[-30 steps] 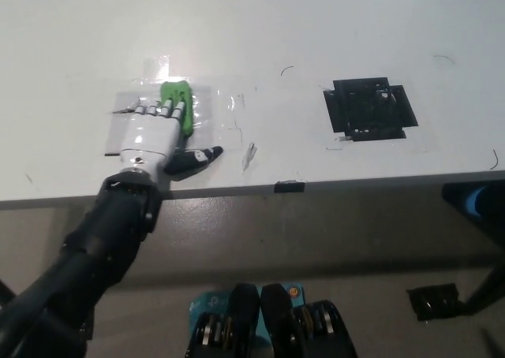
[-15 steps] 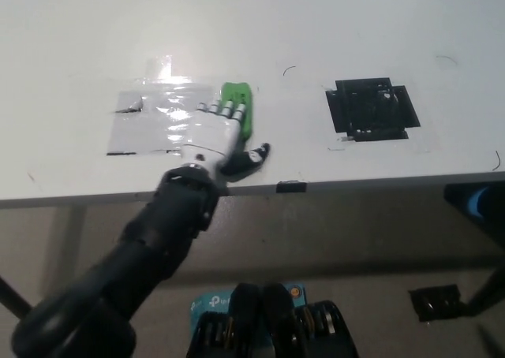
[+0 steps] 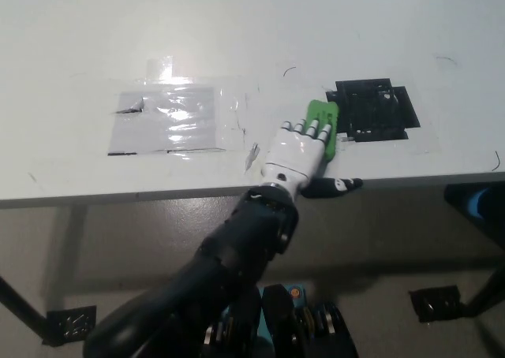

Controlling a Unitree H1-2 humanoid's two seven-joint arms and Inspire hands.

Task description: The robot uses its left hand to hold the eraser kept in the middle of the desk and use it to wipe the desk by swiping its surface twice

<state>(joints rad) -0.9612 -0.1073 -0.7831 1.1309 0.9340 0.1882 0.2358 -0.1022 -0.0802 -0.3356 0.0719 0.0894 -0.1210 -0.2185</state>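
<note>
Lying flat on the left of the white desk [image 3: 71,27] is a glossy clear plastic sheet [image 3: 173,120], taped down and catching glare, so its edges are hard to trace. A thin scrap or scratch just right of it is too small to make out. Further right the white left hand [image 3: 298,151] presses palm-down on a bright green eraser [image 3: 325,121], fingers laid over its top and the dark thumb stretched out along the near desk edge; most of the eraser is still visible. The eraser sits touching the left edge of a matte black square patch [image 3: 372,110] with ragged borders. The right hand is not visible.
</note>
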